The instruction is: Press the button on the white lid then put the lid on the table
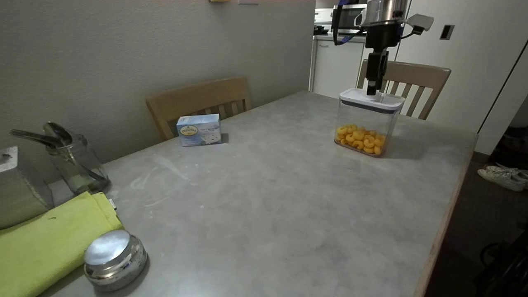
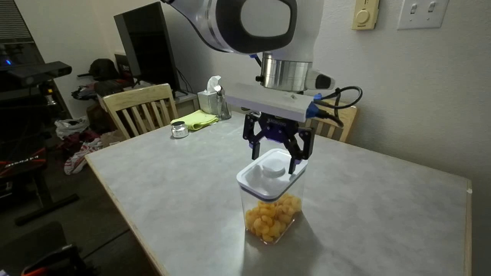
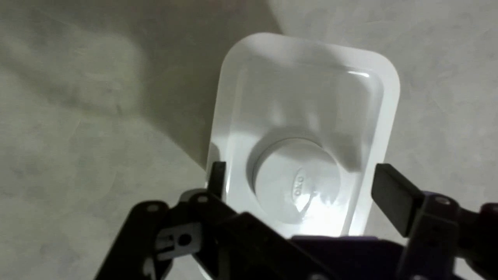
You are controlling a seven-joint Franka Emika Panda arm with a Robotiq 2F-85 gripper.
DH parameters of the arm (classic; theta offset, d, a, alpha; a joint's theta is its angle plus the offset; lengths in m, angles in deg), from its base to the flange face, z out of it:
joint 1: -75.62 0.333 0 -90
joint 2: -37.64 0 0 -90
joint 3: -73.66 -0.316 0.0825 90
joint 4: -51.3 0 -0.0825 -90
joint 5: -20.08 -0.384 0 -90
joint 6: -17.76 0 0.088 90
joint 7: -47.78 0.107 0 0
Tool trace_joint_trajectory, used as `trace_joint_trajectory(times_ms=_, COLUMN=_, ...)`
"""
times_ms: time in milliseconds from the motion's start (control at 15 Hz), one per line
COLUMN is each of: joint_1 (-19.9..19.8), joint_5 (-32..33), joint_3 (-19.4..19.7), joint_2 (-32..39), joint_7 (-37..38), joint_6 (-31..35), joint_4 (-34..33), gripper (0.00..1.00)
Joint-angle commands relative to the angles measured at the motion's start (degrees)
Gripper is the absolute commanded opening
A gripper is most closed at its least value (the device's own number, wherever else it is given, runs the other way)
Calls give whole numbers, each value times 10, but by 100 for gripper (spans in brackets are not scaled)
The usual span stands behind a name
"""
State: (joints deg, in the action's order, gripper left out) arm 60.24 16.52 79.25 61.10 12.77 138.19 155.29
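White lid (image 3: 295, 97) lay beneath the gripper (image 2: 274, 162), which stood spread wide, round button (image 3: 280, 175) below it read OXO, blue box (image 1: 200, 132) labelled Twinings stood well away from it.

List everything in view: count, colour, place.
table: 1, grey, beside wall
container: 1, clear, on table
pieces: uncounted, yellow, in container
white lid: 1, white, on container
button: 1, whitish, raised from lid
small box: 1, light blue, near wall
cloth: 1, yellow-green, on table
metal jar: 1, silver, beside cloth
tissue box: 1, grey, beside cloth
glass jar: 1, clear, beside tissue box
cutlery: uncounted, silver, in glass jar
chairs: two per exterior view, brown, around table
television: 1, black, background
thermostat: 1, cream, on wall
switch plate: 1, white, on wall
microwave: 1, dark-fronted, background
shoes: uncounted, white, on floor
clutter: uncountable, mixed, on floor
arm: 1, mostly white, above table
gripper: 1, black, open over lid
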Motion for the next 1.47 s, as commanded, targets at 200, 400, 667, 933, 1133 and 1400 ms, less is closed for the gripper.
trace_joint_trajectory(times_ms=200, joint_1=-2, joint_5=5, joint_3=-5, joint_2=12, joint_7=9, joint_6=4, joint_4=-5, gripper=56)
trace_joint_trajectory(times_ms=400, joint_1=-2, joint_5=5, joint_3=-6, joint_2=11, joint_7=8, joint_6=3, joint_4=-9, gripper=36)
trace_joint_trajectory(times_ms=667, joint_1=-3, joint_5=1, joint_3=-7, joint_2=2, joint_7=6, joint_6=2, joint_4=-12, gripper=29)
trace_joint_trajectory(times_ms=933, joint_1=3, joint_5=10, joint_3=-8, joint_2=-17, joint_7=6, joint_6=-4, joint_4=-21, gripper=29)
trace_joint_trajectory(times_ms=1133, joint_1=11, joint_5=14, joint_3=-11, joint_2=-37, joint_7=4, joint_6=-3, joint_4=-25, gripper=29)
trace_joint_trajectory(times_ms=1400, joint_1=26, joint_5=7, joint_3=-16, joint_2=-55, joint_7=15, joint_6=-7, joint_4=-33, gripper=29)
